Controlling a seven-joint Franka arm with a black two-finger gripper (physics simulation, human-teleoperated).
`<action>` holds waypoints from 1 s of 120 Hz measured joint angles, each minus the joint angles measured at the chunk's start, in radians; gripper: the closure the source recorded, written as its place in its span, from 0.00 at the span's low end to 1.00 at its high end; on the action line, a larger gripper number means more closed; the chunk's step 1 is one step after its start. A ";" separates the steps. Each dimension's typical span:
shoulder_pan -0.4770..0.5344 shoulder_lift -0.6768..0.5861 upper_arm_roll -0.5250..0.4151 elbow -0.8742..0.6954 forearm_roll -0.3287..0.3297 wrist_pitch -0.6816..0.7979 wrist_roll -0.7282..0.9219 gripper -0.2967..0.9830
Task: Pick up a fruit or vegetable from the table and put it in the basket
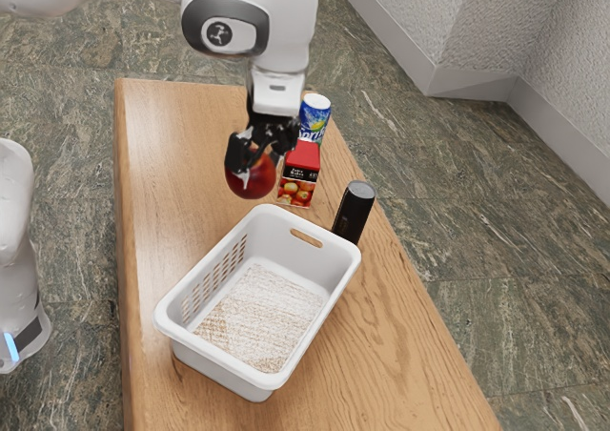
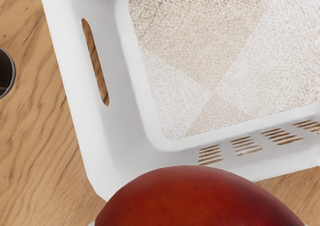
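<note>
Exterior view, left to right: you've got 1 white basket [image 1: 221,366] on the table [image 1: 157,164]; your gripper [image 1: 253,165], clamped on 1 red fruit [image 1: 250,184], raised near the basket's far end; 1 red carton [image 1: 303,155], fruit pictures, small print unreadable; 1 can [image 1: 315,115] behind, you can read "Sprite"; 1 black cylinder [image 1: 354,214], upright.

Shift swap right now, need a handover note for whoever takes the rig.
Gripper: jaws shut on the red fruit, held up off the table.
Basket: upright on the table, no fruit in it.
Done: fruit picked up.
Left: bring it over the basket, lower, open the jaws, check it rests inside.
Also on table: soda can, juice carton, black cylinder.
</note>
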 joint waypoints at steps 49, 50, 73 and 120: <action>-0.001 0.118 -0.138 0.080 -0.106 0.101 -0.049 0.70; 0.000 0.118 -0.141 0.081 -0.107 0.102 -0.050 0.69; 0.001 0.119 -0.156 0.081 -0.129 0.105 -0.062 0.41; 0.004 0.122 -0.154 0.081 -0.165 0.094 -0.069 0.25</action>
